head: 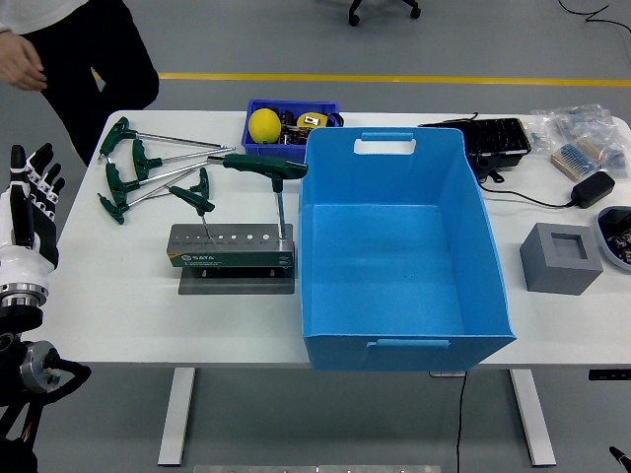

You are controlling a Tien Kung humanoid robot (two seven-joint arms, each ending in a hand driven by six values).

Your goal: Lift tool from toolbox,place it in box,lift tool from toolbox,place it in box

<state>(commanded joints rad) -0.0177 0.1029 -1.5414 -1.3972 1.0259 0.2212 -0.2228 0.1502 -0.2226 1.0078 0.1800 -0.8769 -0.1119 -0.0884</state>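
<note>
Left hand (pixel 30 202) raised at the left edge, fingers straight, empty.

Bright, even overhead light, sharp focus, soft shadows under the blue box (pixel 399 246) on the white tabletop (pixel 118 305).

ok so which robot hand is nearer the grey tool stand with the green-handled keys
Left. The left hand is raised at the table's left edge, left of the grey tool stand, fingers spread and holding nothing. The right hand is barely in view at the bottom-right corner.

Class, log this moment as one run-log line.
left hand: open, raised at table's left edge | grey tool stand: two green-handled T-wrenches upright | big blue plastic box: empty
</note>
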